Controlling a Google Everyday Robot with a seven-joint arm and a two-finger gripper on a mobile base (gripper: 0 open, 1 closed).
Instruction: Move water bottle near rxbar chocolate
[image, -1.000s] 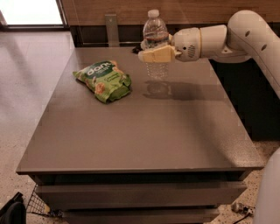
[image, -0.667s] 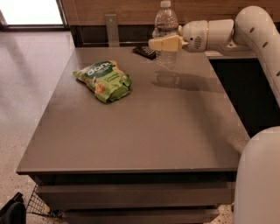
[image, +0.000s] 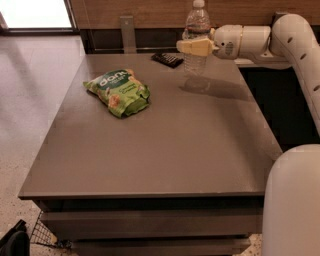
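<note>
The water bottle (image: 197, 27), clear ribbed plastic with a white cap, is upright at the far right of the grey table (image: 165, 150). My gripper (image: 194, 47) comes in from the right and is shut on the bottle's middle with its cream fingers. The bottle's base looks a little above or just at the tabletop; I cannot tell which. The rxbar chocolate (image: 167, 59), a small flat dark bar, lies at the table's far edge just left of the bottle.
A green crinkly snack bag (image: 119, 92) lies left of centre on the table. A wooden wall and a dark ledge run behind the table. My white arm (image: 295, 40) spans the right side and its base (image: 292, 200) fills the lower right.
My gripper has carried the bottle toward the far edge of the table, away from the snack bag and to the right of the dark bar. The bar has come into view.
</note>
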